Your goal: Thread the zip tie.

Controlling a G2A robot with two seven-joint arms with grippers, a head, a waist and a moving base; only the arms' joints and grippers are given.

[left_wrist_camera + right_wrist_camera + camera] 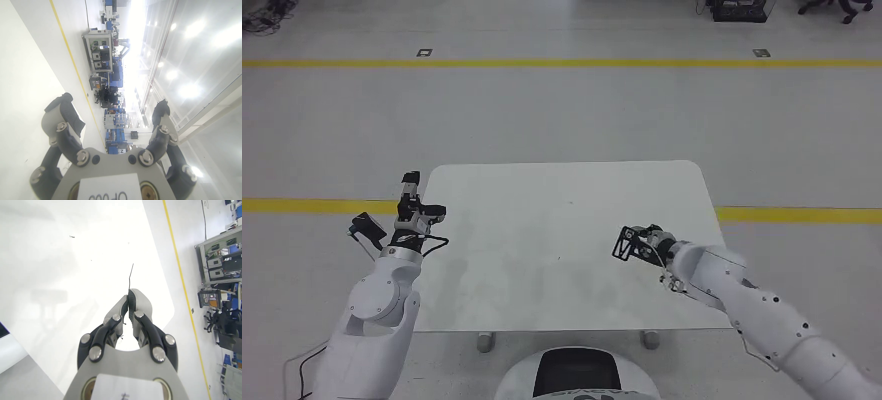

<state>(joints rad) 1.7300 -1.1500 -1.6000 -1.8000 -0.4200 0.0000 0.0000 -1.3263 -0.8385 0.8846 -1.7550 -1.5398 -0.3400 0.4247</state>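
Note:
A thin black zip tie [130, 275] is pinched between the fingertips of my right gripper [128, 294], which is shut on it. The tie's tail sticks out past the tips, slightly kinked, above the white table [75, 256]. In the top view the right gripper [626, 243] hovers over the right side of the table [562, 200], pointing left. My left gripper [418, 198] is at the table's left edge, tilted upward. In the left wrist view this gripper [114, 100] is open with nothing between its fingers, facing the room and ceiling.
The table's rounded far right corner [171, 311] lies just beyond the right gripper. A few tiny dark specks [72, 236] lie on the tabletop. A yellow floor line [562, 63] runs past the table, with equipment racks [219, 262] and office chairs beyond.

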